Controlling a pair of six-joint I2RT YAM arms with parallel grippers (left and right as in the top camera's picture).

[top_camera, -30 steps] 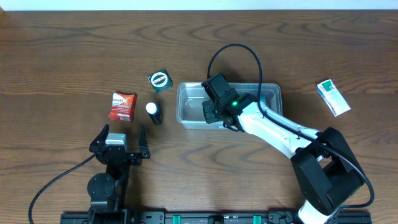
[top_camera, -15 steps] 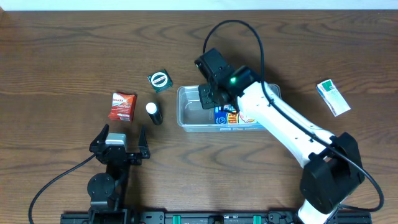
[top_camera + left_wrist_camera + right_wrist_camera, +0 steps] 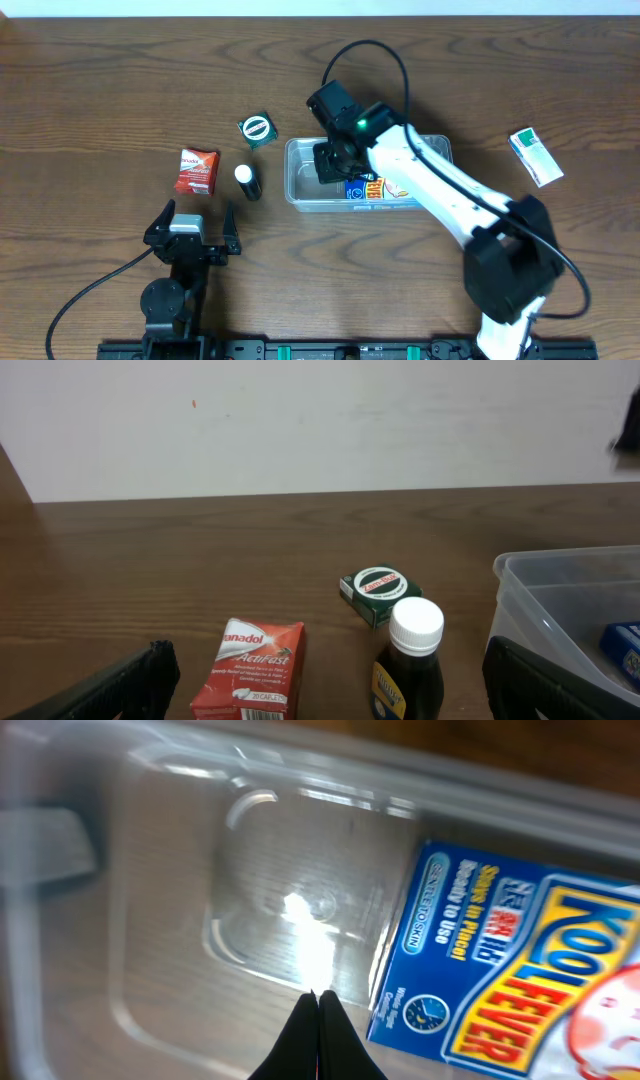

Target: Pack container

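Over the container (image 3: 292,175): right gripper (image 3: 328,165) closed on nothing

Your right gripper hangs above the end of the clear plastic container that lies nearer the left arm. In the right wrist view its two fingers (image 3: 305,1040) are pressed together to a point. Nothing sits between them, and the container's bare floor shows below. A blue Kool Fever packet (image 3: 372,188) lies flat inside the container, just beside that spot and toward its middle. The container sits upright on the wooden table (image 3: 100,90), somewhat right of centre.

Your left gripper (image 3: 197,215) sits near the table's front edge, fingers spread wide and holding nothing. Three things lie ahead of it, outside the container. A red Panadol ActiFast box (image 3: 198,171) lies flat, and a dark bottle with a white cap (image 3: 246,181) stands just beside it. A small green box with a round label (image 3: 257,129) sits farther back, near the container's corner. A white and green box (image 3: 536,157) lies well apart on the far right.
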